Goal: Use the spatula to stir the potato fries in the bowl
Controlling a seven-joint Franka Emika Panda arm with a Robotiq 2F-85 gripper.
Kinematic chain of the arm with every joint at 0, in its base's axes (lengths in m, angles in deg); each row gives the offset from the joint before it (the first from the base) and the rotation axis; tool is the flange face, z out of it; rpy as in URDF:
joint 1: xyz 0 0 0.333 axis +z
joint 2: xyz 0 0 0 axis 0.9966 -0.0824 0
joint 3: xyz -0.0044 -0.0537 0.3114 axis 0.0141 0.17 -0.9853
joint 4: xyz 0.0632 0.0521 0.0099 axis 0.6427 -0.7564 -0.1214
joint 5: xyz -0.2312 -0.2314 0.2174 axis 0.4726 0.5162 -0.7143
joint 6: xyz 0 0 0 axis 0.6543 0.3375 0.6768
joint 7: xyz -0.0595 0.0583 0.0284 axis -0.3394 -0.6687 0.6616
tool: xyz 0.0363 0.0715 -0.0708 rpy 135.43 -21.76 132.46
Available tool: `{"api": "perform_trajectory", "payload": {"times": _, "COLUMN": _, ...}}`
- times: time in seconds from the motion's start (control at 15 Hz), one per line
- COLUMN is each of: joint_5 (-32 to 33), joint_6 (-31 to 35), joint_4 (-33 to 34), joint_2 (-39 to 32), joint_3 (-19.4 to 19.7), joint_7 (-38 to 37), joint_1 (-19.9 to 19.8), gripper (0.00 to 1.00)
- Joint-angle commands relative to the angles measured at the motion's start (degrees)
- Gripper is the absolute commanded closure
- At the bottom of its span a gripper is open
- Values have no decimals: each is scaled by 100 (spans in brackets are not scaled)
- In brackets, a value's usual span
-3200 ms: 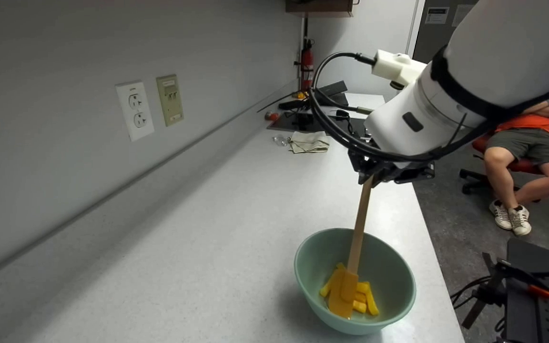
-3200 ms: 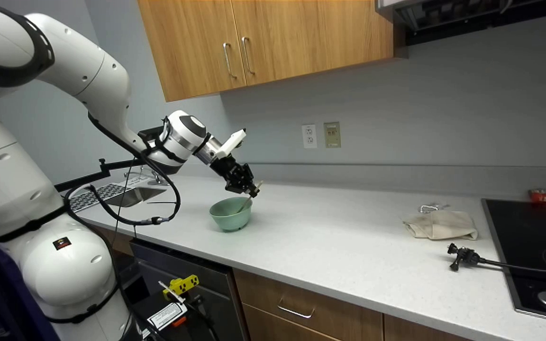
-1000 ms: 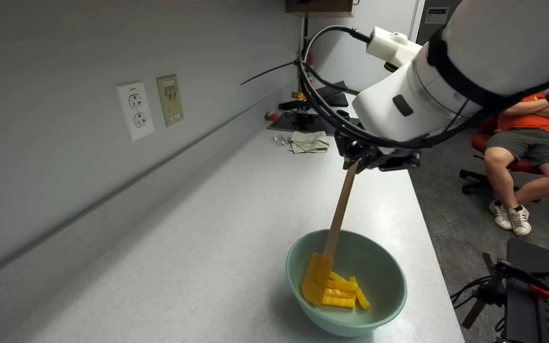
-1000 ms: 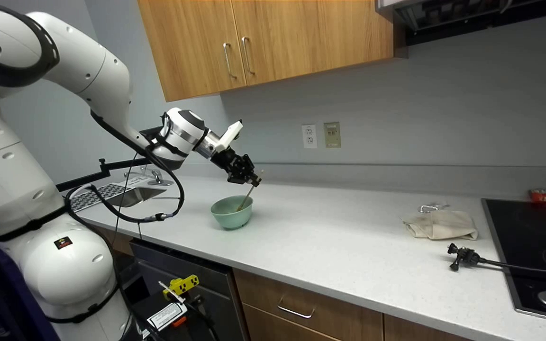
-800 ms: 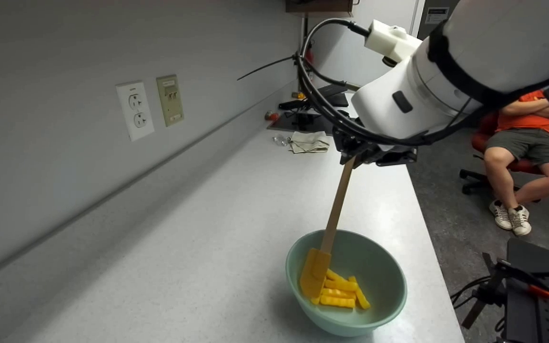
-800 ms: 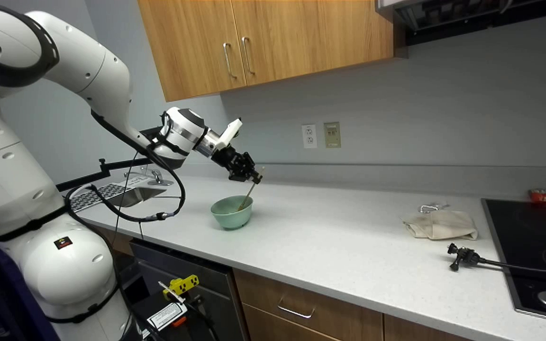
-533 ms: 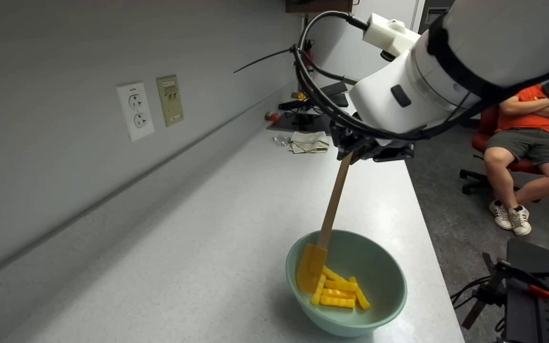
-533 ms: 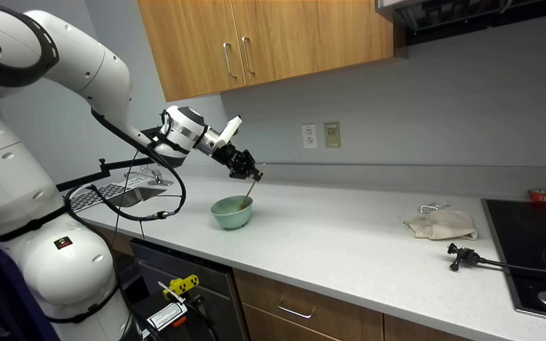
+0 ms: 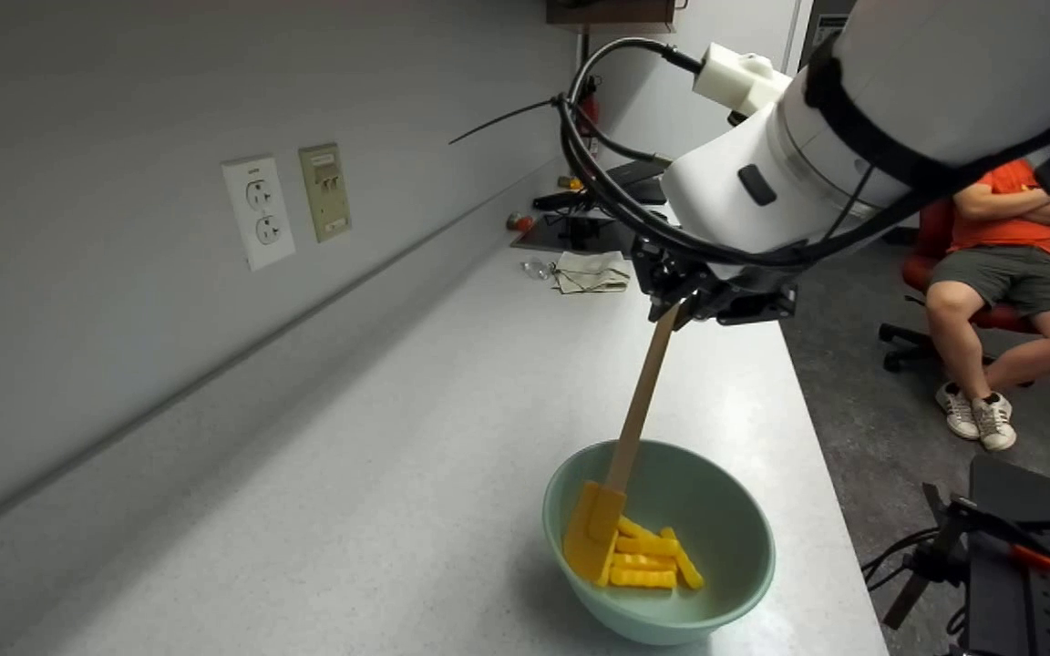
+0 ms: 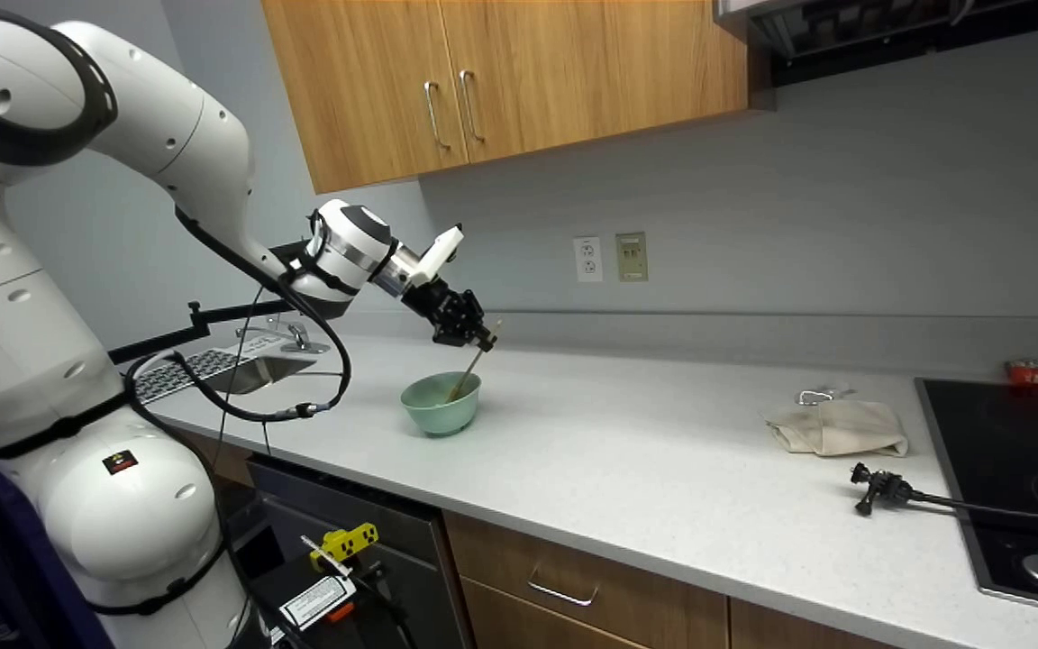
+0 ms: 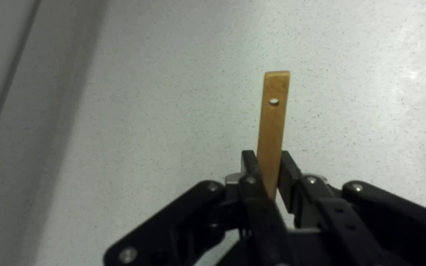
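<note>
The spatula [image 9: 627, 445] leans at a slant, its yellow-orange blade [image 9: 595, 531] down in the bowl [image 9: 736, 539] and its wooden handle [image 11: 273, 122] running up to the gripper [image 11: 267, 153]. In the wrist view the two fingers [image 11: 250, 162] stand close together, one against each side of the handle, so the gripper has hold of the spatula; the handle's end sticks out beyond them. In an exterior view the blade sits just beside the potato fries [image 9: 647, 547], partly in front of them; whether it touches them I cannot tell. The fries lie in a small yellow heap at the bottom. The bowl stands upright on the white counter [image 9: 370, 492], near its edge.

Well apart from it, in both exterior views, a folded cloth [image 10: 843, 429] lies on the counter near the dark stove top [image 10: 1006, 469]. A white outlet [image 9: 258, 211] and a tan cover plate [image 9: 324, 192] are side by side on the wall [image 9: 124, 219]. In an exterior view a person [image 9: 1003, 273] in orange sits on a red chair [image 9: 931, 244], arms crossed.
</note>
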Motion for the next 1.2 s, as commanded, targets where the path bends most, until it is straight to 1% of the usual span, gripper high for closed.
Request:
{"api": "perform_trajectory", "payload": {"times": 0.0, "joint_5": -323, "joint_6": -55, "joint_4": 26, "joint_2": -85, "joint_3": 2, "joint_7": -18, "joint_1": 47, "gripper": 96}}
{"api": "perform_trajectory", "payload": {"times": 0.13, "joint_5": -424, "joint_6": -147, "joint_4": 25, "joint_2": -114, "joint_3": -16, "joint_7": 32, "joint_1": 47, "gripper": 96}}
{"api": "perform_trajectory", "payload": {"times": 0.4, "joint_5": -203, "joint_6": -222, "joint_4": -15, "joint_2": -217, "joint_3": -37, "joint_7": -66, "joint_1": 0, "gripper": 96}}
{"api": "perform_trajectory", "payload": {"times": 0.6, "joint_5": 191, "joint_6": -289, "joint_4": -46, "joint_2": -206, "joint_3": -21, "joint_7": -89, "joint_1": -52, "gripper": 96}}
{"api": "perform_trajectory", "payload": {"times": 1.13, "joint_5": 839, "joint_6": -203, "joint_4": 142, "joint_2": -210, "joint_3": -28, "joint_7": -491, "joint_1": -38, "gripper": 96}}
